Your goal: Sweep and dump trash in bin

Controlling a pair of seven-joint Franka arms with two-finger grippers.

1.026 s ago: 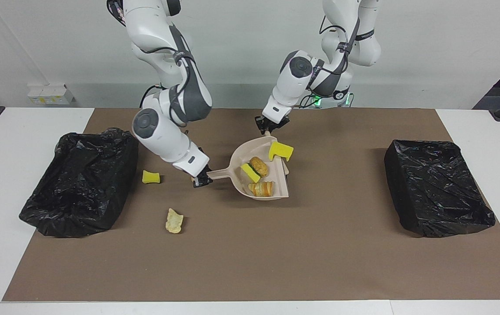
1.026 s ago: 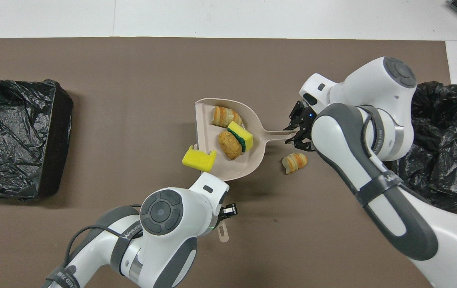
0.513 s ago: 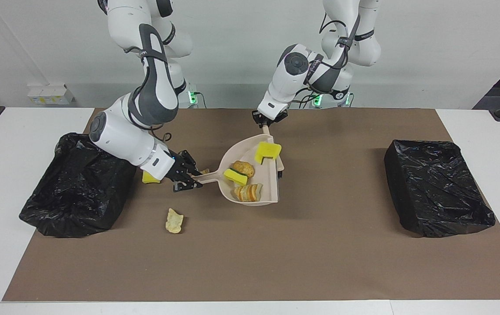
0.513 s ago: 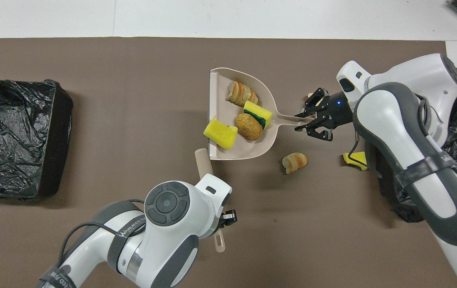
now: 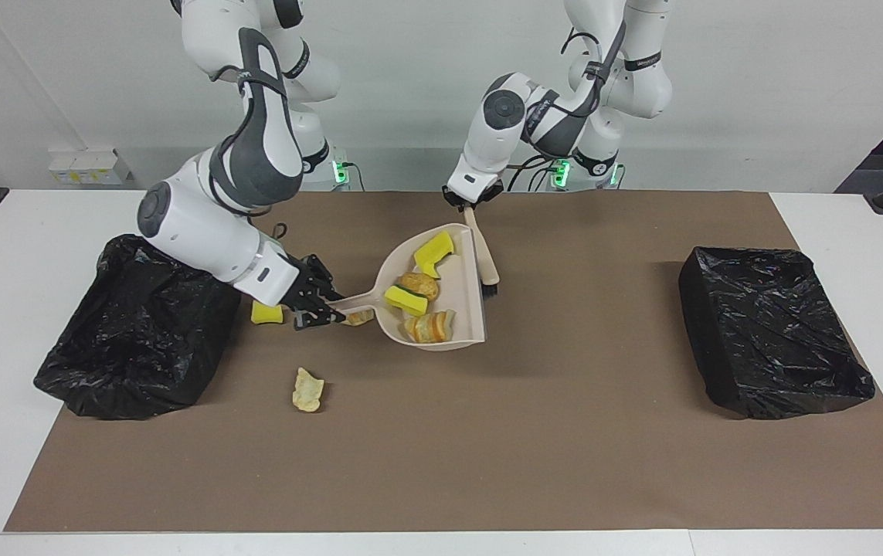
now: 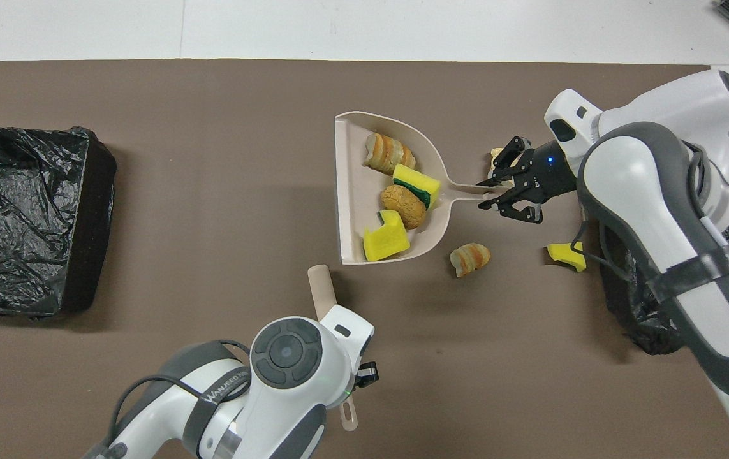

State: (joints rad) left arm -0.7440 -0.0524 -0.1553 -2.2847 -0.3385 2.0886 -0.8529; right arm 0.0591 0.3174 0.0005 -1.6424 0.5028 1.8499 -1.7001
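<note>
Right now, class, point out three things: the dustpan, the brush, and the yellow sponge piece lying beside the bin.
dustpan (image 6: 353, 191), overhead view, on its bare floor.
brush (image 5: 483, 259), facing view, on the middle of its handle.
yellow sponge piece (image 5: 266, 313), facing view, on its top face.

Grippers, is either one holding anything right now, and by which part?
The right gripper holds the dustpan by the end of its handle. The left gripper holds the brush by its upper handle.
</note>
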